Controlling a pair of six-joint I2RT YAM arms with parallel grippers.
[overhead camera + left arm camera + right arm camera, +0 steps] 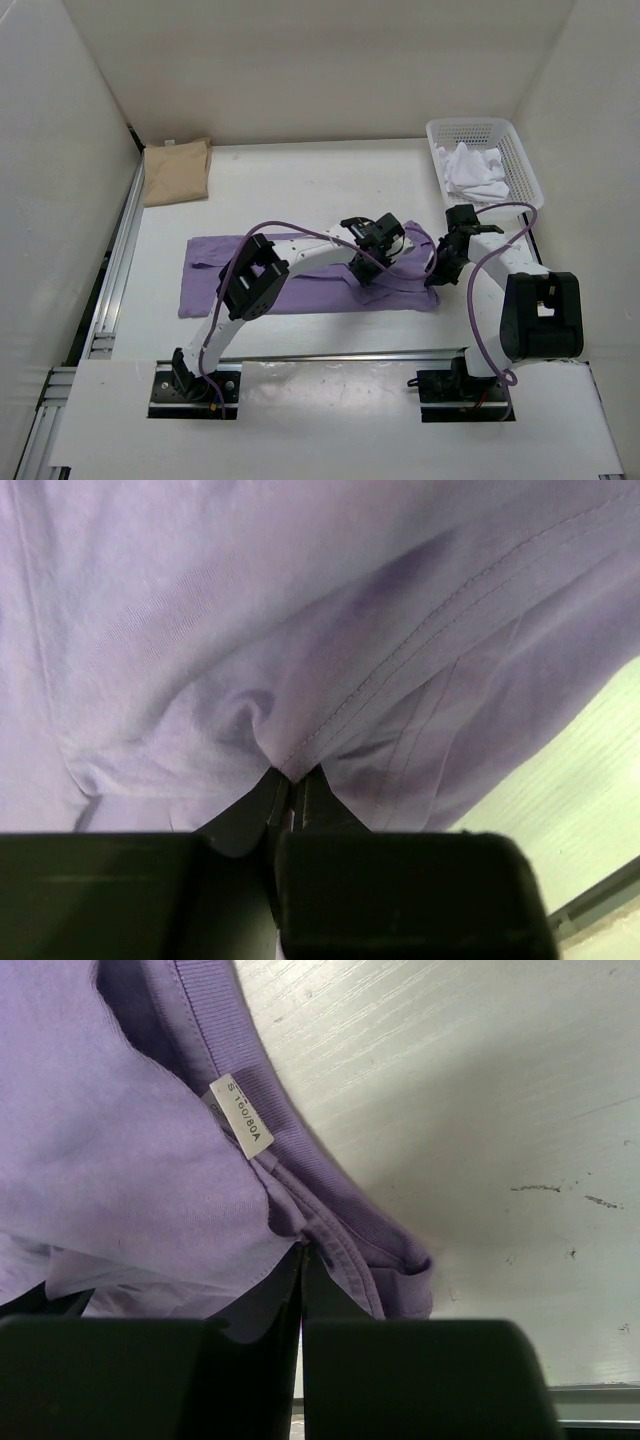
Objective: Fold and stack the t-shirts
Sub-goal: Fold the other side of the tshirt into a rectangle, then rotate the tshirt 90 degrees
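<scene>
The white table (300, 180) runs from the near edge to the far wall, its surface a little scuffed and marked. At the far left corner a tan shirt (176, 170) lies folded into a neat rectangle. Across the middle a lavender shirt (205, 275) is spread flat and long from left to right, its right end rumpled and partly lifted off the surface. At the far right corner sits a white perforated basket (470, 127), close to the right end of the lavender shirt.
</scene>
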